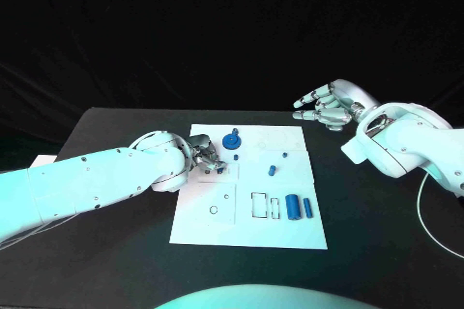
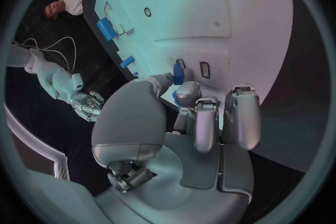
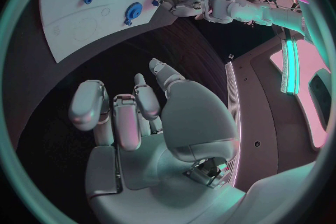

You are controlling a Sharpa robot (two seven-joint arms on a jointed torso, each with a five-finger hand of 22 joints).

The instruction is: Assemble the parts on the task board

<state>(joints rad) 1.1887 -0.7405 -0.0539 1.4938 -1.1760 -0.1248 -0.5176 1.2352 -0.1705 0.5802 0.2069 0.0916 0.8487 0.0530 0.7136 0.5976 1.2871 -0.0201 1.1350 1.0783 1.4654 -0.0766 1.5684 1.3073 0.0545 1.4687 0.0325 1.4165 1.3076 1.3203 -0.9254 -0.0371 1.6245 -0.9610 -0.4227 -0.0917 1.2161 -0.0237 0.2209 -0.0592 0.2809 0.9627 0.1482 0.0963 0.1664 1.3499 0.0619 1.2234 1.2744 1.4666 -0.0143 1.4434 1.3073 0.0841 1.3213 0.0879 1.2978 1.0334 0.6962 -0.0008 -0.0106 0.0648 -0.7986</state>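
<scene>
Left hand (image 1: 206,155) sits at centre-left of the head view, fingers curled in at the left edge of the task board (image 1: 208,232). In the left wrist view its fingertips (image 2: 183,92) meet around a small blue part (image 2: 178,73) just above the board surface; it looks pinched between thumb and finger, though the contact itself is partly hidden. Two small dark-outlined slots (image 2: 204,69) lie just beside that part on the board.

Moving right across the head view, the white board fills the middle of the black table (image 1: 116,269). A round blue gear-like part (image 1: 232,142) stands in its upper portion, near the left hand's fingertips but apart from them. Right of it, around the board's centre, are two small blue pegs (image 1: 273,169). Lower right on the board, two blue cylinders (image 1: 293,209) lie side by side, next to outlined rectangular recesses (image 1: 259,205). Two circular outlines (image 1: 214,209) mark the lower left part of the board.

Farther right, in the upper right of the head view, the right hand (image 1: 324,106) hovers over the table beyond the board's top right corner, well apart from every part. Its fingers are loosely bent and separated, holding nothing, and the right wrist view shows the same empty palm (image 3: 150,123).
</scene>
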